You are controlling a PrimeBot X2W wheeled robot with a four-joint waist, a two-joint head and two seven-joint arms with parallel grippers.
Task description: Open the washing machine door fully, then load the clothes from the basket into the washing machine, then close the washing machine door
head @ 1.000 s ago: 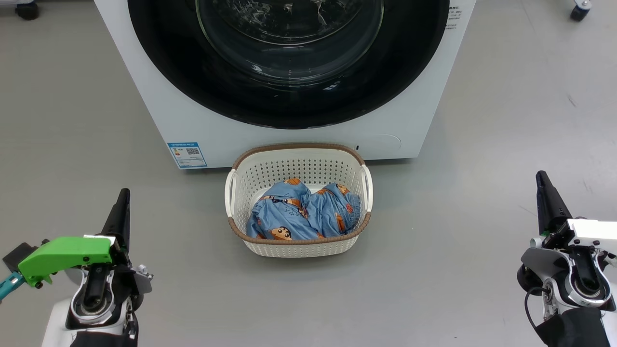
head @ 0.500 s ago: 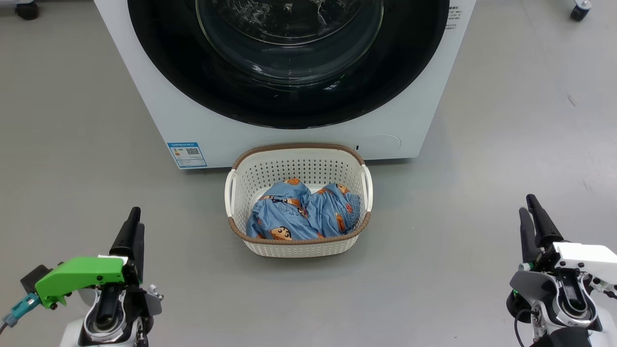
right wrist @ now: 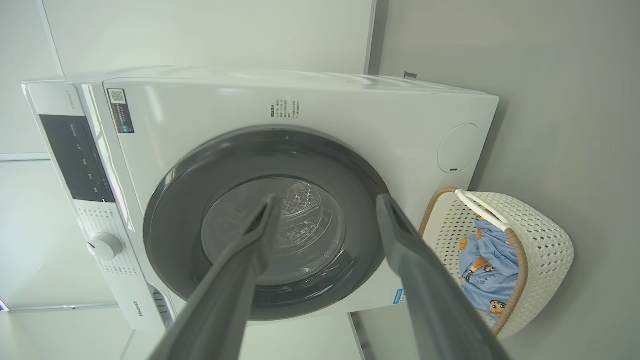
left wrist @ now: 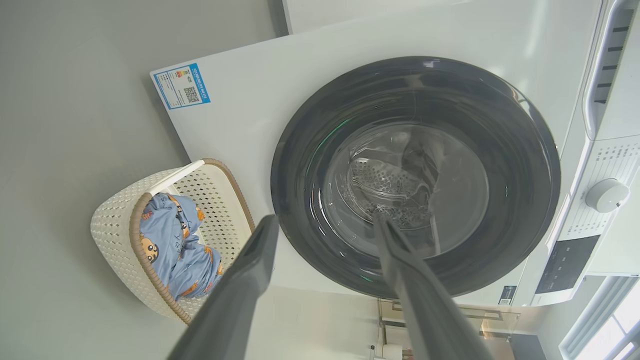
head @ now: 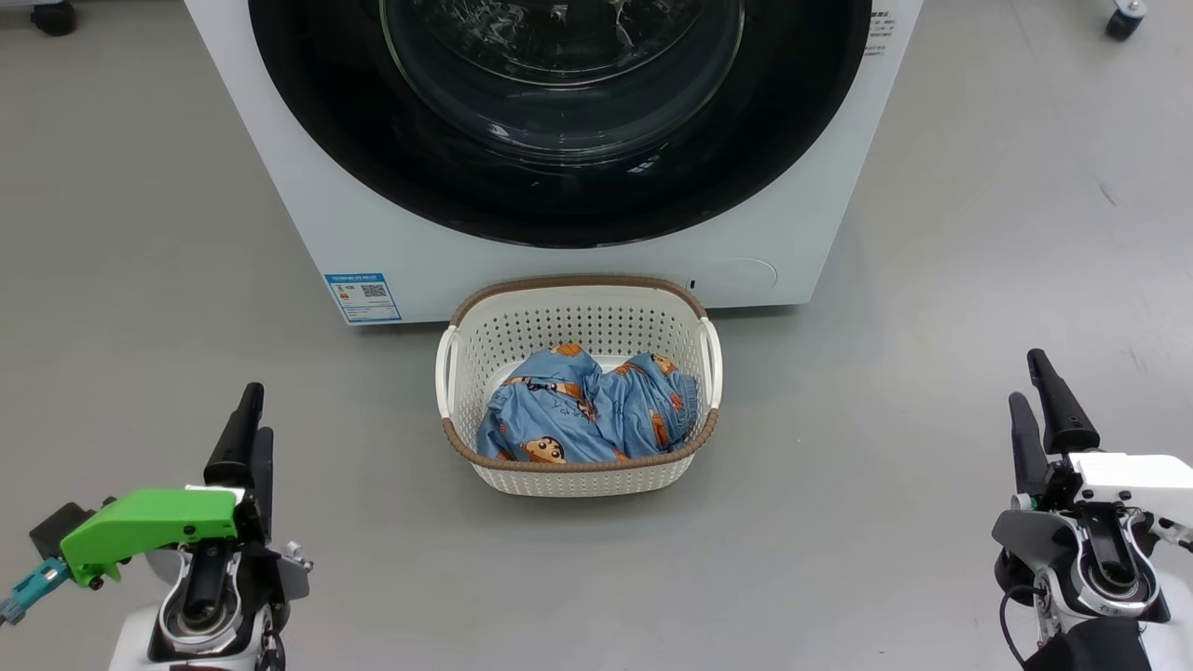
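Flanking the basket (head: 578, 282) at 8 and 4 o'clock, left tool (head: 253, 415) and right tool (head: 1027, 377) hang spread and empty, likely because the shut washing machine door (head: 559, 214) comes first.

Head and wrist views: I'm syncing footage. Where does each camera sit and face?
Head view: on the head, looking down at the cream perforated basket of blue printed clothes; left gripper and right gripper at lower corners.
Left wrist view: on that wrist, along its open gripper toward the closed black-rimmed glass door.
Right wrist view: likewise, along the right gripper.
All three share the basket and door.
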